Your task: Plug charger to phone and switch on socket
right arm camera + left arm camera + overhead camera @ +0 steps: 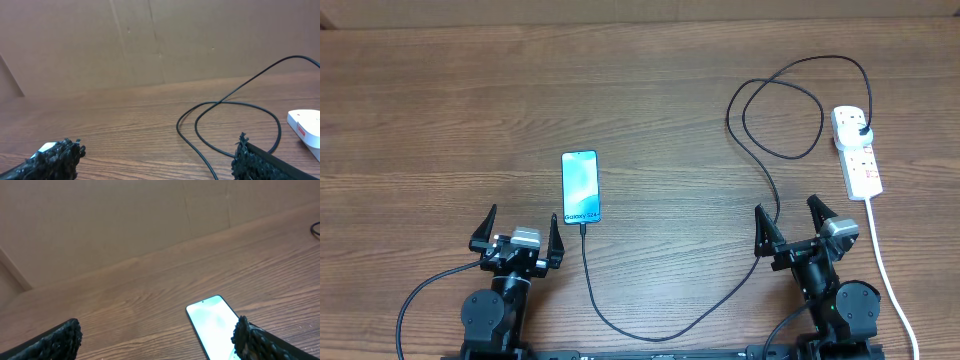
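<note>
We observe left gripper (523,213) and right gripper (785,204) spread wide, empty, lower frame; charger (586,262) meets phone (580,187) bottom edge, centre.

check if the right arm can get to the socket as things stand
likely yes: the right gripper is open and empty, and the socket lies just ahead to its right with nothing between them

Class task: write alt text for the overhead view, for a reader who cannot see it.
A Galaxy S24 phone lies face up on a wooden table, a black charger cable looping from its near edge to a white power strip on the right. The left gripper and right gripper sit nearby, jaws open, empty.
</note>
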Available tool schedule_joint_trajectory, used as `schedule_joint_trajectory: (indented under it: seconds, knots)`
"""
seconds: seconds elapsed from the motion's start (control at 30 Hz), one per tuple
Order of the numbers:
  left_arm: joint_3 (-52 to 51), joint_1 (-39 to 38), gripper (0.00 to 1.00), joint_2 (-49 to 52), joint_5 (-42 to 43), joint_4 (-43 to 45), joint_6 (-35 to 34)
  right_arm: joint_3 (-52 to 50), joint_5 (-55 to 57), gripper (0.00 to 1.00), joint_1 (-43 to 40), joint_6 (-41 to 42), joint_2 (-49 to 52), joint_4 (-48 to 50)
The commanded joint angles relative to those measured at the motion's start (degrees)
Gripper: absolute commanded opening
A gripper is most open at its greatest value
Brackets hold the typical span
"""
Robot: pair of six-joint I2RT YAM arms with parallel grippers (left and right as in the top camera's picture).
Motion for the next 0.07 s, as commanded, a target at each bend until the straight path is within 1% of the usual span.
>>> schedule_joint_trajectory:
  seconds: [0.0,0.03]
  knots:
    - [-0.39,0.00,1.00,-0.61,-0.59,0.24,0.61,-0.61,-0.50,1.00,-0.22,-0.09,-0.68,0.24]
    - [-0.39,0.00,1.00,-0.61,-0.59,0.24,0.61,-0.61,-0.50,1.00,-0.22,-0.09,-0.68,0.24]
